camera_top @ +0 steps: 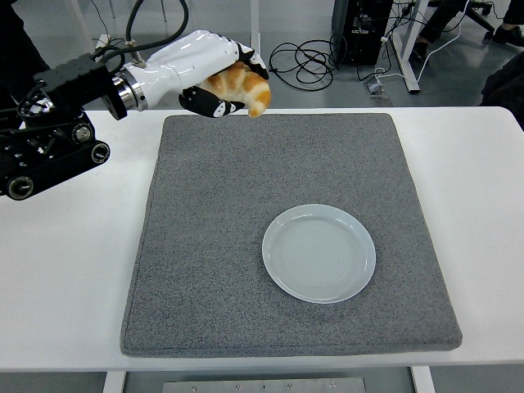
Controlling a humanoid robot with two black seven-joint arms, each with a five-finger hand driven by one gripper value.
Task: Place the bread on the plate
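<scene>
On the white table (74, 270): one grey textured mat (246, 205), carrying one empty pale plate (318, 253) right of centre, toward the near edge. Beyond the far edge: grey floor, black cables (303, 59), table legs. Bread (241, 86): golden-brown croissant, curved, held aloft above the mat's far-left edge, well apart from the plate. Left hand (209, 70): white, fingers clamped around the croissant. No legible writing.
</scene>
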